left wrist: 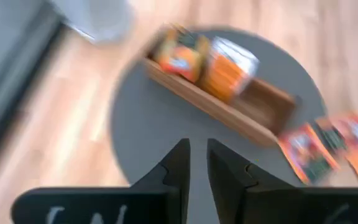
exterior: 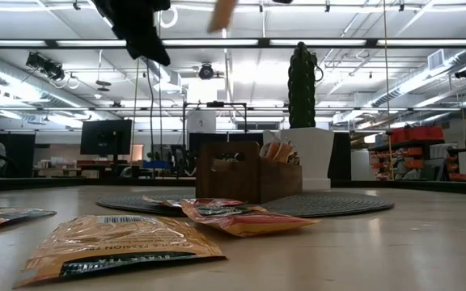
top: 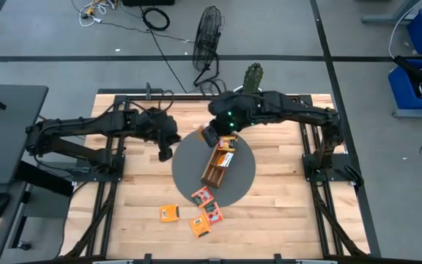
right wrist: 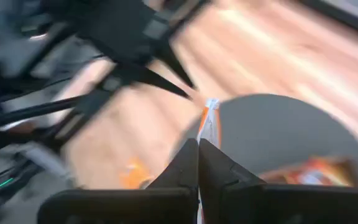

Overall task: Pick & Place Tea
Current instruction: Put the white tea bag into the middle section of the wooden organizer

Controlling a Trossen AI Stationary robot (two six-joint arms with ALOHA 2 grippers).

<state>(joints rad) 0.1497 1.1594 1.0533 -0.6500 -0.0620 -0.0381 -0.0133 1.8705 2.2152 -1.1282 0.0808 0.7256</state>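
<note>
Above the grey mat [top: 189, 172], right gripper [right wrist: 199, 144] clamps one tea sachet [right wrist: 209, 118]; left gripper [left wrist: 198, 163] hangs nearby, fingers slightly apart.

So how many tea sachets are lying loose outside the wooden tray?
4, all past the empty end of the tray: one sachet alone, one at the rim of the grey mat, two just beyond it. The right gripper holds a fifth sachet; arms may hide others.

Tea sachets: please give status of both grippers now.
Right gripper shut on one tea sachet, above the grey mat. Left gripper slightly open, empty, beside the mat. Four sachets loose on the table. Wooden tray unobstructed.
</note>
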